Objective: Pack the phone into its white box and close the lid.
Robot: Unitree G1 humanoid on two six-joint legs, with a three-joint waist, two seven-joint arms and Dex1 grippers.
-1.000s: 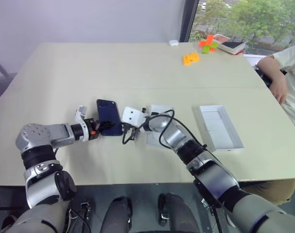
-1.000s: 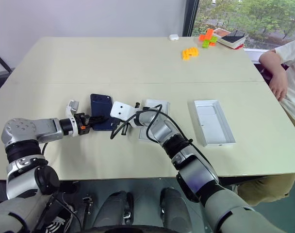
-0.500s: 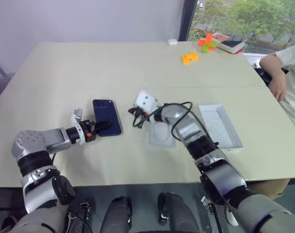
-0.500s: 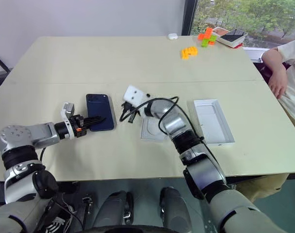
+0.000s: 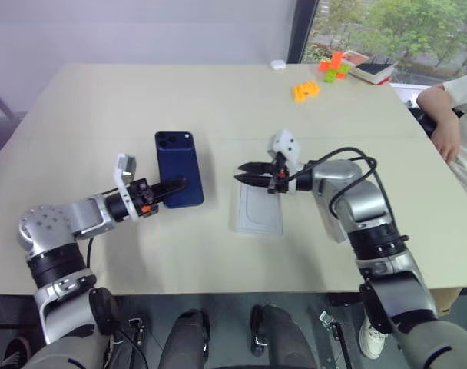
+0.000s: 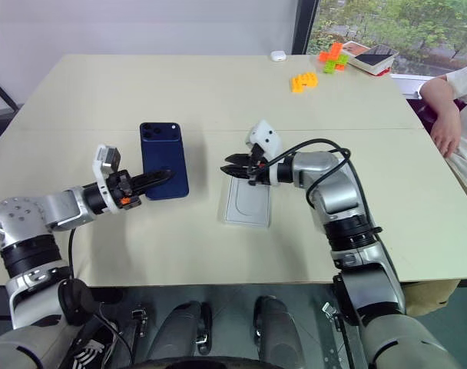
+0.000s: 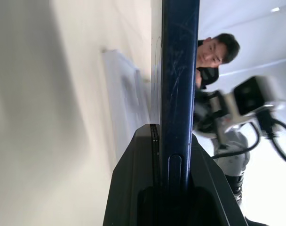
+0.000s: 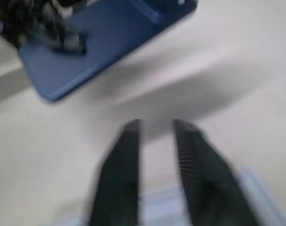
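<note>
My left gripper [image 5: 176, 185] is shut on the lower end of the phone [image 5: 177, 157], a glossy navy-blue slab with its camera cluster at the far end. The phone is held above the table, and in the left wrist view it runs edge-on [image 7: 179, 70] between the fingers. My right gripper [image 5: 243, 171] points left toward the phone, a short gap away. It is open with nothing between its fingers [image 8: 129, 155]. It hovers over the white box [image 5: 258, 211] lying on the table. The lid is partly hidden behind my right arm.
Orange blocks [image 5: 303, 91], a pile of coloured blocks [image 5: 333, 65] and a small white object [image 5: 276, 65] sit at the table's far right. A person's arm [image 5: 447, 127] rests at the right edge. The beige table [image 5: 103, 108] stretches out bare to the left.
The left gripper has lifted the phone off the table. The right gripper has swung right, away from the phone, risen over the box and opened. The camera has barely shifted.
</note>
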